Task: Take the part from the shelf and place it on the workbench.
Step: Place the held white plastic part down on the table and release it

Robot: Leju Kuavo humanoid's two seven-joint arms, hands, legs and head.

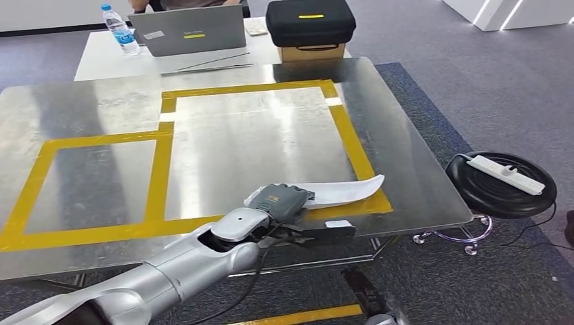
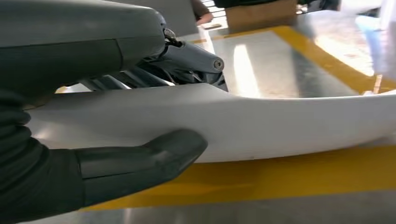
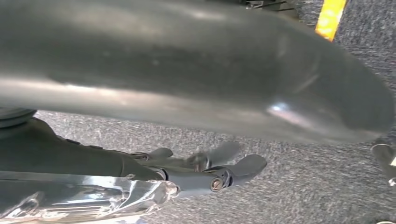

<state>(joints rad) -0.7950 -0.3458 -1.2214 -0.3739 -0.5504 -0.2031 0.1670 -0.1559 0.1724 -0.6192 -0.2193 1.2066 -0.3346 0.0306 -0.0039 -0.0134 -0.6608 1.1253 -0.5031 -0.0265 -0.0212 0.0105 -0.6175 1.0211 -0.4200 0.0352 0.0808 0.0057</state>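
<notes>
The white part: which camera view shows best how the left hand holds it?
The left wrist view: the white part runs across it, gripped between the left hand's thumb and darker fingers above the yellow tape. The head view shows the whole part over the workbench edge, grip mostly hidden. The right wrist view faces carpet.

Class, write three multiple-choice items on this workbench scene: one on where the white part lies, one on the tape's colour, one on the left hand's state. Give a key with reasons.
1. Where does the white part lie?
A. on the workbench's near right edge, over the tape
B. on the laptop
C. on the carpet

2. What colour is the tape on the workbench?
A. red
B. yellow
C. blue

3. What is the left hand doing?
A. hanging free beside the bench
B. pressing the water bottle
C. holding the white part

Key: 1 A, the head view shows it across the tape's corner. 2 B, the lines are yellow. 3 C, the left wrist view shows thumb and fingers closed around it.
</notes>
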